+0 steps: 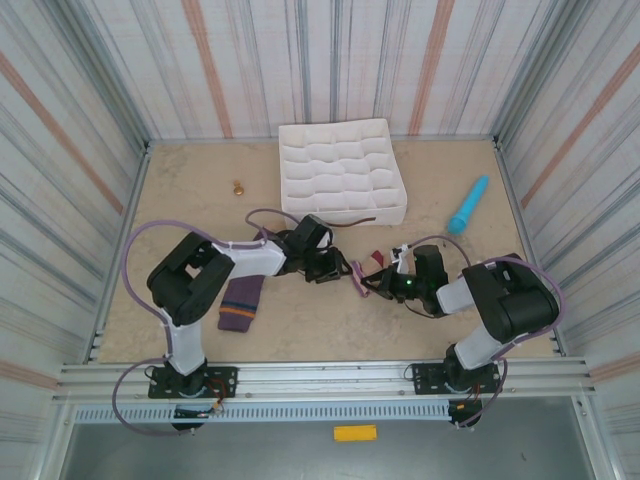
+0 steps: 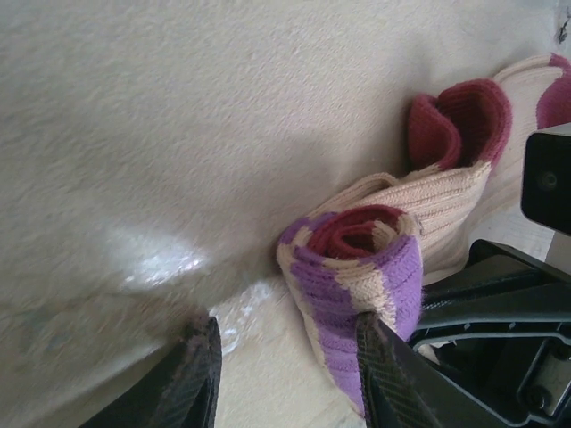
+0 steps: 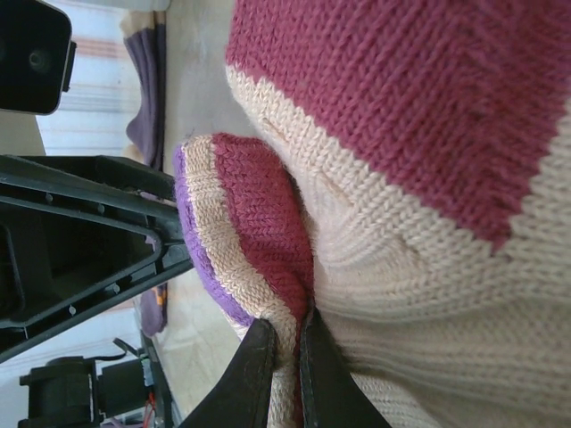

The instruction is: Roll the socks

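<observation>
Left jaws: my left gripper [image 1: 325, 266] [image 2: 285, 374] stands released, fingers apart with bare table between them; nothing is grasped.
Left contact: one finger [image 2: 385, 379] lies against the rolled end of the beige sock [image 2: 419, 196].
Right jaws: my right gripper [image 1: 386, 285] [image 3: 284, 379] is clenched, its two tips pressed together on a thin fold of the beige sock [image 3: 428, 267].
Beige sock: on the table [image 1: 300, 335] between my two grippers [image 1: 363, 272], partly rolled. The curled end shows purple and cream stripes with dark red inside, and a dark red band sits further along.
Purple sock: flat on the table [image 1: 240, 303] partly under my left arm, well apart from both grippers and untouched.
White tray: at the far side of the table [image 1: 350, 212], beyond the beige sock.
Turquoise stick: right of the tray [image 1: 467, 205], apart from the socks.
</observation>
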Tool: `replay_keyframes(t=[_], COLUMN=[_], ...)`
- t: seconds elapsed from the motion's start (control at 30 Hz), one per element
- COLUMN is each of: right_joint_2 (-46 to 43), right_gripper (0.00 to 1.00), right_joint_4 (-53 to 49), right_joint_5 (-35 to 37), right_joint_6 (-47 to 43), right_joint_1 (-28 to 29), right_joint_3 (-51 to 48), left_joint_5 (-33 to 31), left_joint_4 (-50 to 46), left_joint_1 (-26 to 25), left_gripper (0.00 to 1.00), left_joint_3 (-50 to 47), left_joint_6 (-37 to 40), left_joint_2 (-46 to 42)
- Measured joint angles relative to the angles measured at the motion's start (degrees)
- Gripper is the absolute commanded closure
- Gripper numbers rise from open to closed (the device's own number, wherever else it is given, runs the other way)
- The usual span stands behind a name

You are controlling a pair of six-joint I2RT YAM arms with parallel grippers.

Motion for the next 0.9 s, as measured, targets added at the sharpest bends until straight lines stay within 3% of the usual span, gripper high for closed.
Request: replay_keyframes(t=[0.57, 0.77, 0.9], right_joint_2=[1.75, 4.39, 5.62], right_gripper=[1.00, 1.00, 1.00], right_joint_4=[1.92, 5.60, 7.41], right_joint_5=[-1.03, -2.71, -3.23], right_joint_6=[1.22, 1.64, 1.68], right_joint_1=[-2.03, -2.45, -2.56], right_joint_3=[0.04, 0.09, 0.17], left_joint_5=[-0.59, -2.54, -3.41], left_joint_4=[4.35, 5.51, 5.70], left_joint_1=[-1.90, -2.29, -2.34], left_gripper=[0.64, 0.76, 0.93], left_joint_3=[3.85, 3.91, 4.28], left_joint_6=[-2.36, -3.19, -3.50], left_joint_2=[4.74, 5.31, 5.44])
